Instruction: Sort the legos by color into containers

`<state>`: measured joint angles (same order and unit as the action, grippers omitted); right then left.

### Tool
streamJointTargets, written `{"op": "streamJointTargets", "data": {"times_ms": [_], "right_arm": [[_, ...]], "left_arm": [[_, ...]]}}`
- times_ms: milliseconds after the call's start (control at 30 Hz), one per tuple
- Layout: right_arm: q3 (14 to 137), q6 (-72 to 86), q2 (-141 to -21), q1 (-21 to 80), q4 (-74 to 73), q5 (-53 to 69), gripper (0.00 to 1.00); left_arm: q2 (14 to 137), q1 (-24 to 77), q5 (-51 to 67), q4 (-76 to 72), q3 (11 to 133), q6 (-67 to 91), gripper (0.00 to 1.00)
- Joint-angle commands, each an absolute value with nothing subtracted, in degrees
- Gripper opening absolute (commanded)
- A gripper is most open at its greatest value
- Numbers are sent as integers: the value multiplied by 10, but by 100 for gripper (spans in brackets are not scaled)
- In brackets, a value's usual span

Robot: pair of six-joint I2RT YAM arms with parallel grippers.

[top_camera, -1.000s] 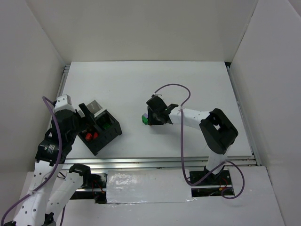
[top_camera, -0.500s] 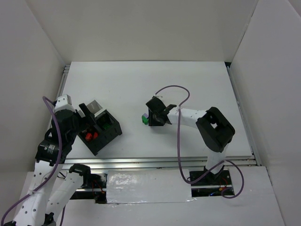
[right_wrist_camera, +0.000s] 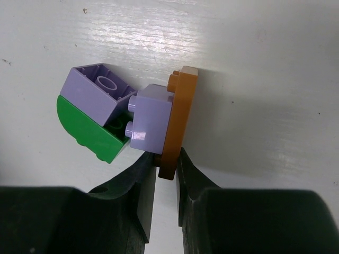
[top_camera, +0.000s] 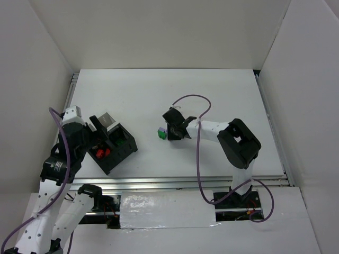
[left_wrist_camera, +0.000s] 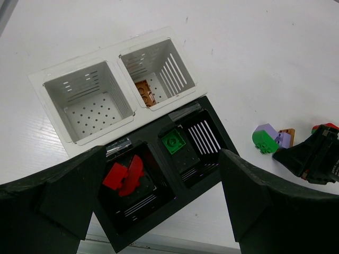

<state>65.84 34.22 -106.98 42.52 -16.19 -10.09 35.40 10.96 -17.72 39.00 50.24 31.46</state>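
The brown-and-lilac lego [right_wrist_camera: 159, 119] is clamped by the right end effector [right_wrist_camera: 166, 169] and is touched at 9 o'clock by a lilac-green lego [right_wrist_camera: 90, 114]. The left end effector [left_wrist_camera: 161, 156] is spread wide.

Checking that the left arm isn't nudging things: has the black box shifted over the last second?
No. In the top view the black box sits at the same spot and angle beside the left rail as before.

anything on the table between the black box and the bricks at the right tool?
Nothing: bare table between black box and bricks, in the top and left wrist views.
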Motion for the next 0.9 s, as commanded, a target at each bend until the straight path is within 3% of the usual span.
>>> {"op": "streamJointTargets", "data": {"times_ms": [0, 367, 600, 867], "right_arm": [[663, 328, -1071, 429, -161, -120, 0], [579, 331, -879, 475, -166, -176, 0], [528, 342, -731, 559, -117, -154, 0], [532, 363, -658, 606, -107, -160, 0]], "left_arm": [[358, 106, -169, 363, 503, 301, 99], [387, 106, -31, 334, 509, 326, 100], [399, 109, 227, 200, 469, 444, 99], [430, 194, 228, 110, 448, 505, 96]]}}
